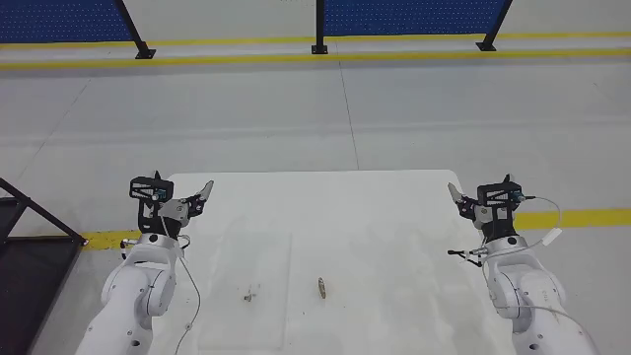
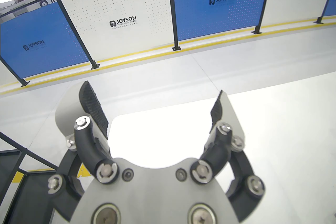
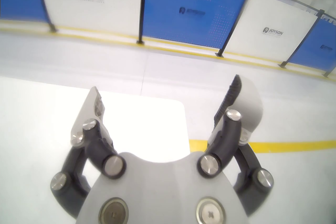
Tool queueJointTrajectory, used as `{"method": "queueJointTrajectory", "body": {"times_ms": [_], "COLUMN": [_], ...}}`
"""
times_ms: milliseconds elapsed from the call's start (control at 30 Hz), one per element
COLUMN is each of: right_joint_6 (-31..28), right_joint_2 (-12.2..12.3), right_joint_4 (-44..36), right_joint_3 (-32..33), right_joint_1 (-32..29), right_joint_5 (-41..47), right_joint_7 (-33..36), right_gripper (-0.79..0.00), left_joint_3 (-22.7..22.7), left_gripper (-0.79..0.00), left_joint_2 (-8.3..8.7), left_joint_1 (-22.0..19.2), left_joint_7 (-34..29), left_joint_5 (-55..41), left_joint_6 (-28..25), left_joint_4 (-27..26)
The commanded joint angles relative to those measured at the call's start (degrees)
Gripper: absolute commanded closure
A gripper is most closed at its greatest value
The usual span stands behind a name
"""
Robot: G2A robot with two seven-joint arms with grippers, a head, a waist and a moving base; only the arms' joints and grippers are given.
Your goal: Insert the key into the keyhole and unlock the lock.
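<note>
Lying apart on the table (image 1: 394, 237), the key (image 1: 250, 296) and lock (image 1: 320, 287) sit untouched.

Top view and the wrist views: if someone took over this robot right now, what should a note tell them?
Left gripper: open, empty, held above the table's far left corner.
Right gripper: open, empty, held above the far right corner.
Things: two small items lie apart on the near part of the table, between the arms: a pale one and a brownish one. They are probably the key and the lock, but too small to tell which is which.
Done: nothing yet; neither item is held.
Left: pick up the key, insert it into the keyhole, turn to unlock.
</note>
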Motion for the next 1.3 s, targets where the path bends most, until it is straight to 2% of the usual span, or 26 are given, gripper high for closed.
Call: {"method": "queueJointTrajectory", "body": {"times_ms": [0,233,333,467,600,733,767,800,1000,1100,1167,1267], "right_joint_6": [0.0,0.0,0.0,0.0,0.0,0.0,0.0,0.0,0.0,0.0,0.0,0.0], "right_joint_2": [0.0,0.0,0.0,0.0,0.0,0.0,0.0,0.0,0.0,0.0,0.0,0.0], "right_joint_4": [0.0,0.0,0.0,0.0,0.0,0.0,0.0,0.0,0.0,0.0,0.0,0.0], "right_joint_3": [0.0,0.0,0.0,0.0,0.0,0.0,0.0,0.0,0.0,0.0,0.0,0.0], "right_joint_1": [0.0,0.0,0.0,0.0,0.0,0.0,0.0,0.0,0.0,0.0,0.0,0.0], "right_joint_5": [0.0,0.0,0.0,0.0,0.0,0.0,0.0,0.0,0.0,0.0,0.0,0.0], "right_joint_7": [0.0,0.0,0.0,0.0,0.0,0.0,0.0,0.0,0.0,0.0,0.0,0.0], "right_gripper": [-0.784,-0.785,-0.785,-0.785,-0.785,-0.785,-0.785,-0.785,-0.785,-0.785,-0.785,-0.785], "left_joint_3": [0.0,-0.1,-1.0,-2.7,-3.6,-2.5,-1.5,-1.0,5.4,8.6,10.7,13.0], "left_gripper": [-0.785,-0.785,-0.785,-0.785,-0.785,-0.785,-0.785,-0.785,-0.785,-0.779,-0.717,-0.69], "left_joint_2": [0.0,0.07,0.37,0.81,0.93,0.93,0.94,0.95,0.4,0.06,-0.19,-0.56], "left_joint_1": [0.0,0.4,3.4,12.6,24.5,33.8,35.5,35.5,35.5,33.3,31.2,28.6], "left_joint_7": [0.0,-0.2,-0.8,-1.2,-4.4,-3.1,-2.3,-2.9,-10.1,-13.9,-16.0,-17.6], "left_joint_5": [0.0,0.8,2.5,4.6,7.7,13.0,12.5,12.4,15.8,18.2,19.1,19.9], "left_joint_6": [0.0,-1.2,-5.0,-11.4,-13.4,-13.8,-15.7,-16.7,-11.6,-8.1,-6.5,-3.8], "left_joint_4": [0.0,-0.4,-2.7,-9.7,-16.4,-19.4,-19.4,-18.5,-16.5,-15.2,-13.8,-12.3]}}
